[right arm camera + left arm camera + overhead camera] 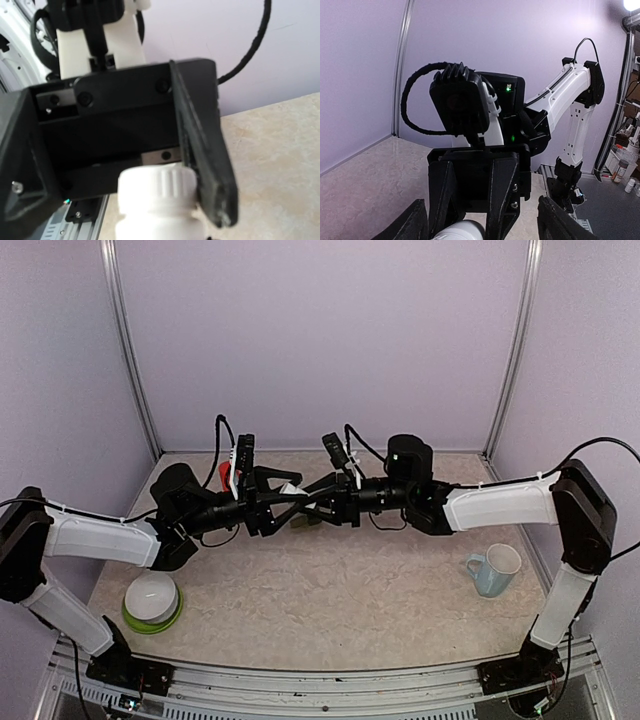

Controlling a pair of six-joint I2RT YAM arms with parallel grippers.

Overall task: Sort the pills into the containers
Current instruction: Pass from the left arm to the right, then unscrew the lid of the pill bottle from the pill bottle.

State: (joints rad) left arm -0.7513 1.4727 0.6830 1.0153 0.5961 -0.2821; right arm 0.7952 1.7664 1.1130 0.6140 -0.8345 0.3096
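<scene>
A small white bottle [156,202] with a ribbed cap hangs in the air between the two arms, above the middle of the table. My right gripper [306,502] is shut on the bottle's body; its black fingers [502,195] show on either side of the bottle [461,231] in the left wrist view. My left gripper [482,212] faces it with its jaws open around the cap. One left finger [200,150] lies against the cap's side, and the other stands well off. The dark green containers [305,522] lie on the table under the grippers, mostly hidden. No pills show.
An orange-red bottle [228,476] stands behind the left arm. A light blue mug [495,570] sits at the right. A white bowl on a green plate [152,600] sits at the front left. Purple walls close in the back and sides.
</scene>
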